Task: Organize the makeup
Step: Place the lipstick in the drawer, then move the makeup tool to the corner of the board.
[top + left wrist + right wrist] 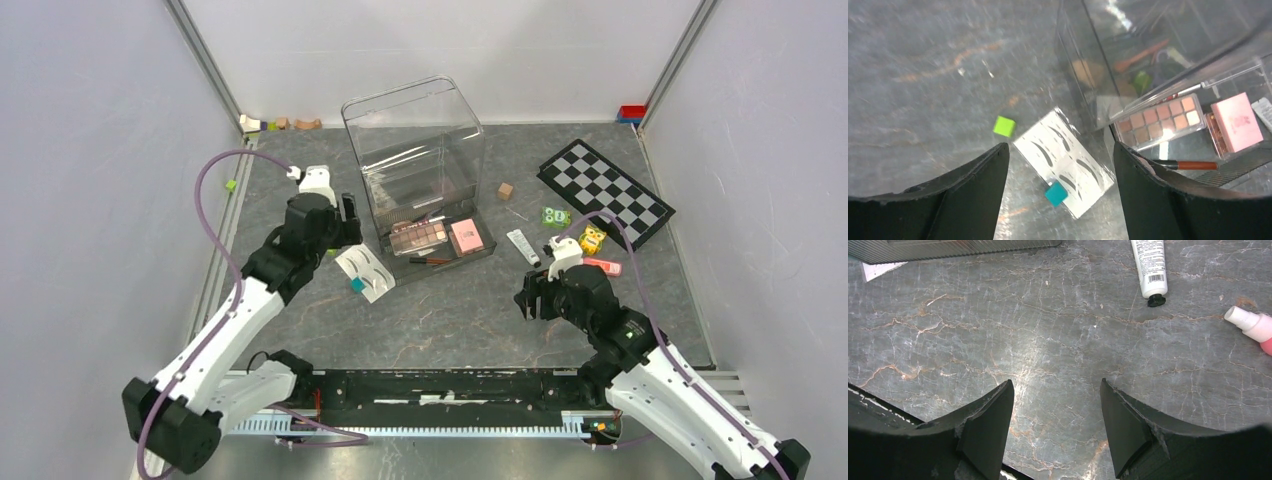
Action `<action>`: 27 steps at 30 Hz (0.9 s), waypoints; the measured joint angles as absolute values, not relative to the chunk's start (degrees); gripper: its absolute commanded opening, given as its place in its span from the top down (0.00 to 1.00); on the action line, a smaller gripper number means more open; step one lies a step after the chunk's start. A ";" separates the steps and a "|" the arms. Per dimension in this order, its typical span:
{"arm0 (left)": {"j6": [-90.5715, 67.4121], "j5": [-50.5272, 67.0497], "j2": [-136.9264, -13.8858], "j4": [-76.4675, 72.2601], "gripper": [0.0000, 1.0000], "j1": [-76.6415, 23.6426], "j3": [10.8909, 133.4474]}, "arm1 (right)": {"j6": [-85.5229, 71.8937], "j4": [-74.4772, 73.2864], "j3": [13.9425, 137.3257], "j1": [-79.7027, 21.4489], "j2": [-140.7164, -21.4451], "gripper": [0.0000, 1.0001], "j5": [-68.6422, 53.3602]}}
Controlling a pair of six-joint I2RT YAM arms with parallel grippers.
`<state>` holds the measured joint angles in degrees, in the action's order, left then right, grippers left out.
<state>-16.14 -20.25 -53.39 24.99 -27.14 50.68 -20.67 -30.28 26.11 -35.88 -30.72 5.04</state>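
The white eyebrow card [365, 271] [1063, 160] lies flat on the table beside the clear box [415, 150], with a teal cube [1055, 193] on its near corner. My left gripper [346, 222] [1060, 150] hovers behind the card, open, holding nothing. In the clear tray at the box's foot lie a brown eyeshadow palette [418, 236] [1160, 120], a pink compact [466, 236] [1237, 122] and a thin pencil [1188, 164]. My right gripper [527, 297] [1057, 385] is open over bare table. Beyond it are a white tube [522, 246] [1151, 267] and a pink tube [602, 265] [1255, 327].
A checkerboard [603, 190] lies at the back right. Near it are a green toy [555, 216], a yellow toy [592, 239] and a brown cube [506, 190]. A lime cube [1004, 126] sits left of the card. Small blocks line the back wall [275, 124].
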 measured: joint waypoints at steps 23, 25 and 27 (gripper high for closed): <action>-28.69 -3.18 -84.09 10.00 0.33 -13.19 49.58 | -22.85 -34.85 26.15 -35.88 -26.28 0.28 9.80; -28.69 -2.37 -85.91 8.88 0.35 -12.51 50.37 | -22.90 -34.87 26.24 -35.88 -26.26 0.28 10.20; -28.71 -1.21 -87.66 8.08 0.37 -12.12 51.22 | -22.90 -34.96 26.24 -35.88 -26.37 0.28 10.35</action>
